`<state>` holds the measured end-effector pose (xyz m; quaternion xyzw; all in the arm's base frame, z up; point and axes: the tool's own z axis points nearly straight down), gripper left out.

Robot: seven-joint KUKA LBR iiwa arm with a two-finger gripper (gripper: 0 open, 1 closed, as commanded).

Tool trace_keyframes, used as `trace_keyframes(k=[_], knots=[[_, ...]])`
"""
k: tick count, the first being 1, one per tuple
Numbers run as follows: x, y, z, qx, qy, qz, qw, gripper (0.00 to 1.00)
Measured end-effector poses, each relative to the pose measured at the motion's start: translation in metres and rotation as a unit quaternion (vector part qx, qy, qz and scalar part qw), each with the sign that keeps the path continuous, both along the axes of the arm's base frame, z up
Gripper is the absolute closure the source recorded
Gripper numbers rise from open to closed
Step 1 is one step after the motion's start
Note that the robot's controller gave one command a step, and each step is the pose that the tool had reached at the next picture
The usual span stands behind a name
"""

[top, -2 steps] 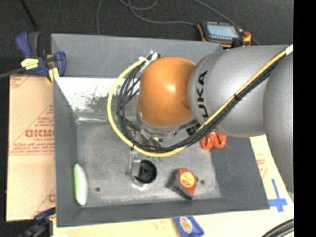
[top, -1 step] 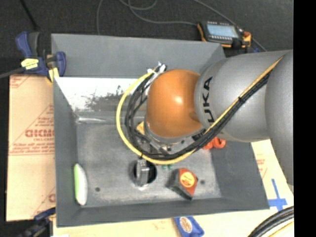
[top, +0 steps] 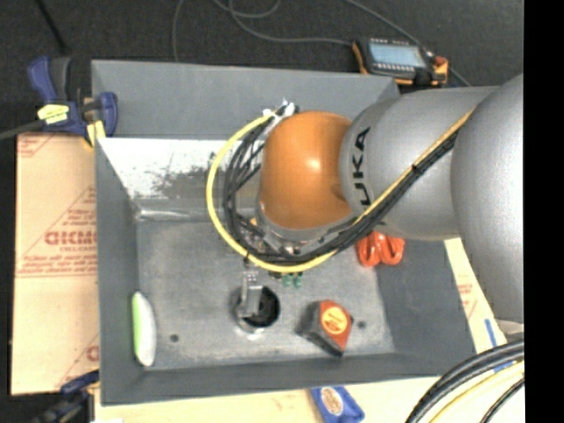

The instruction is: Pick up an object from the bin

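While my gripper [top: 254, 305] hangs low over the floor of the bin [top: 181, 267], nothing is lifted: approach step, pick not yet made.

Well off to its left, by the wall: pale green stick-shaped thing [top: 144, 329], lying flat.

Directly beneath it: dark round thing [top: 267, 311], outline unclear. Whether I am open, closed or gripping it, I cannot tell.

Just to its right: orange-and-black tape measure [top: 331, 323], near, apart from it.

Farther right and beyond: orange piece [top: 380, 249], half under my arm.

Judgement: next move calls for settling square on the round thing, closing firmly, then lifting straight up, clear of the tape measure.
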<state>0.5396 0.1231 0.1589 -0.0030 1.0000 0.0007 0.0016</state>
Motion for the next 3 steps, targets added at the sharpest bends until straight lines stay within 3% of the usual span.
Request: trace_keyframes(k=[1, 2, 3], knots=[[-0.012, -0.051, 0.002, -0.001, 0.0004, -0.002, 1.0, 0.0], [-0.02, -0.076, -0.041, -0.001, -0.0037, 0.01, 0.9999, 0.0], [-0.011, -0.055, -0.069, -0.002, 0.005, -0.022, 0.9998, 0.0]])
